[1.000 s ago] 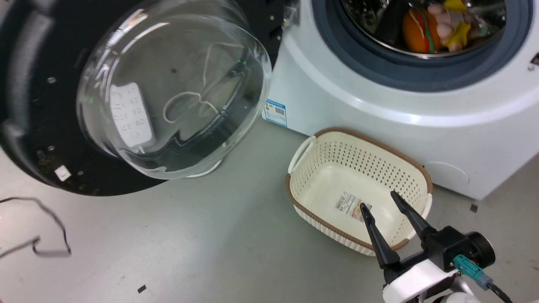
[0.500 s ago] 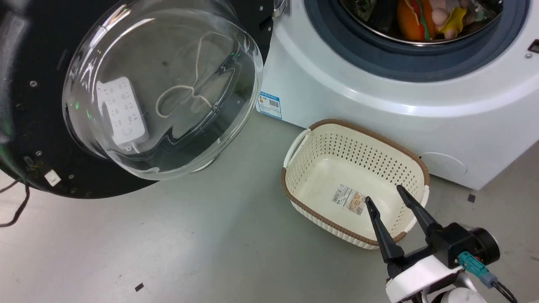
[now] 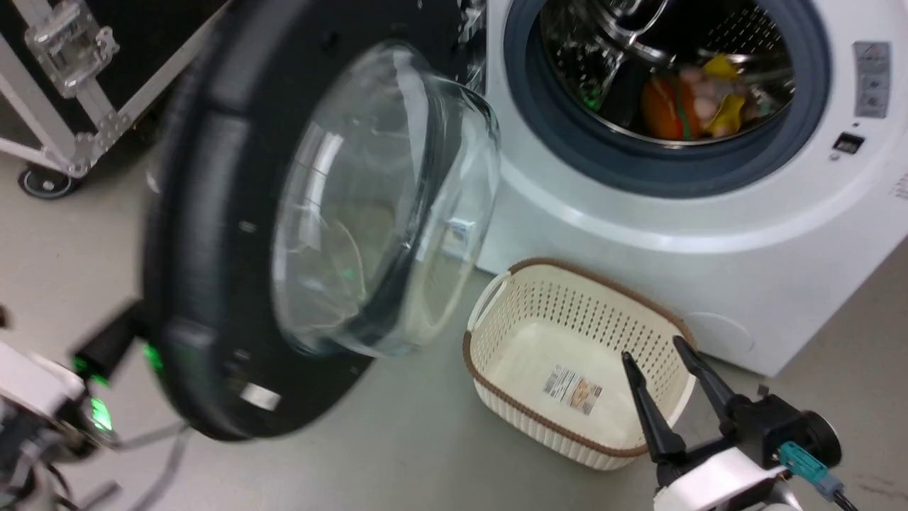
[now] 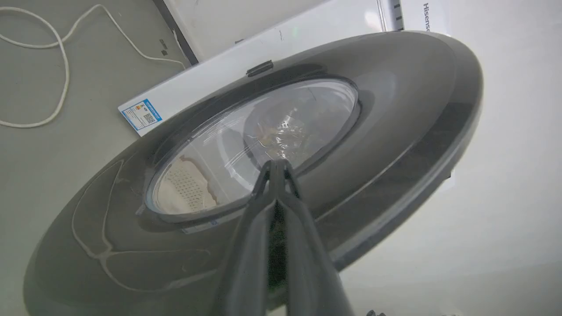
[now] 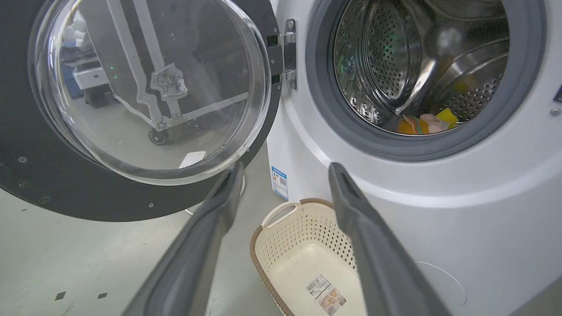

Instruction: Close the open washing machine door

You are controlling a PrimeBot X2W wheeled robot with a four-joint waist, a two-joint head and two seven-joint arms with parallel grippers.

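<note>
The washing machine door (image 3: 206,284), a black ring around a bulging clear glass bowl (image 3: 383,206), stands half swung out from its metal hinge (image 5: 285,57), left of the grey-ringed drum opening (image 3: 667,92). In the left wrist view my left gripper (image 4: 276,164) is shut, and its tips rest against the door's glossy outer face (image 4: 395,109). In the head view that arm's wrist (image 3: 42,397) sits at the far left, its blurred fingers at the door's lower left edge. My right gripper (image 3: 663,362) hangs open over the basket, well apart from the door, and is also in its own view (image 5: 285,169).
A cream perforated basket with a brown rim (image 3: 582,273) sits on the floor in front of the white machine (image 3: 709,270). Soft toys (image 3: 681,106) lie in the drum. A black flight case on castors (image 3: 64,42) stands at the far left. A white cable (image 4: 61,66) lies on the floor.
The door has swung from wide open towards the machine, so it now shows more edge-on. My left arm has come into view beside it. The head camera has shifted too. The right gripper has hardly moved.
</note>
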